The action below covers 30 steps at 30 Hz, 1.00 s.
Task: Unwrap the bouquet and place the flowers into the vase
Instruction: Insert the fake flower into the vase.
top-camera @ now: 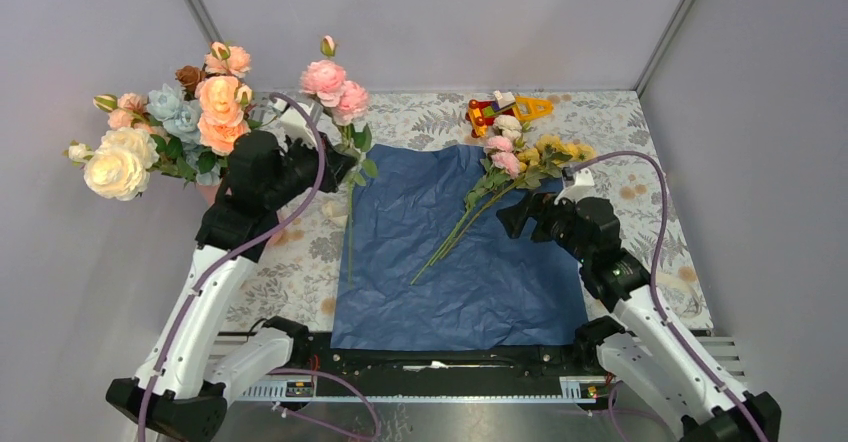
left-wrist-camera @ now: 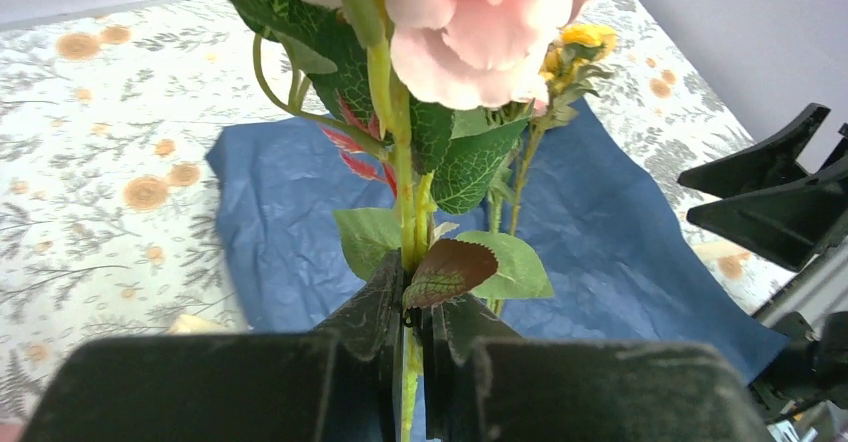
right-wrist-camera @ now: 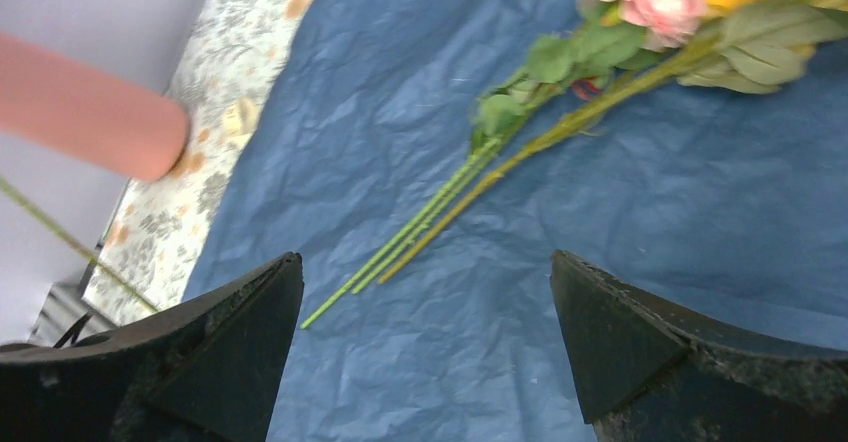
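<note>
One flower stem in left jaws, three stems on blue paper

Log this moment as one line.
left tool: shut on pink rose stem, upright | right tool: open above blue paper | other flowers: lying on paper
</note>
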Motion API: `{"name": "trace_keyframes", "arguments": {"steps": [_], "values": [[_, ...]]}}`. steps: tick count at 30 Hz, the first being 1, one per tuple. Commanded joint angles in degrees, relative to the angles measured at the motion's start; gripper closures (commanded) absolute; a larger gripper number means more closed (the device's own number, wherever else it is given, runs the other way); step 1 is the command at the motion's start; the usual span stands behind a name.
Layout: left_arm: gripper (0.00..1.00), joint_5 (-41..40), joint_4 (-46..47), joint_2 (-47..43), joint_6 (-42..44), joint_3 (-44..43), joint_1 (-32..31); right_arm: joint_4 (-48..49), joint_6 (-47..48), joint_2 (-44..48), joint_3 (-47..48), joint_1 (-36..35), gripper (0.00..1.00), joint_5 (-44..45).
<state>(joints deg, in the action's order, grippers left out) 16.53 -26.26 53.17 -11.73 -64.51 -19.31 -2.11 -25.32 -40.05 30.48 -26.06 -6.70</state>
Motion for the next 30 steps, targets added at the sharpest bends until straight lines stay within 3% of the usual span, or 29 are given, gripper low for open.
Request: {"name": "trace_keyframes", "arguments": {"steps": [1, 11, 20, 30], "values": [[1.0, 1.6, -0.9, -1.0, 4.1, -5.1, 2.4, -0.2, -0.1, -2.5, -0.8, 8.0, 0.0, -5.8], [1.0, -16.0, -5.9, -9.0, 15.3, -10.8, 2.4, 0.1, -2.9, -7.6, -1.4, 21.2, 0.0, -11.9], [1.0, -33.4, 0.3, -12.2, 21.0, -10.8, 2.5, 3.6, -4.9, -8.0, -2.9, 22.3, 0.0, -13.3], [1.0, -40.6, 9.4, -13.1, 26.5, -12.5, 2.6, 5.5, -6.4, -8.5, -4.4, 22.7, 0.0, -14.5]]}}
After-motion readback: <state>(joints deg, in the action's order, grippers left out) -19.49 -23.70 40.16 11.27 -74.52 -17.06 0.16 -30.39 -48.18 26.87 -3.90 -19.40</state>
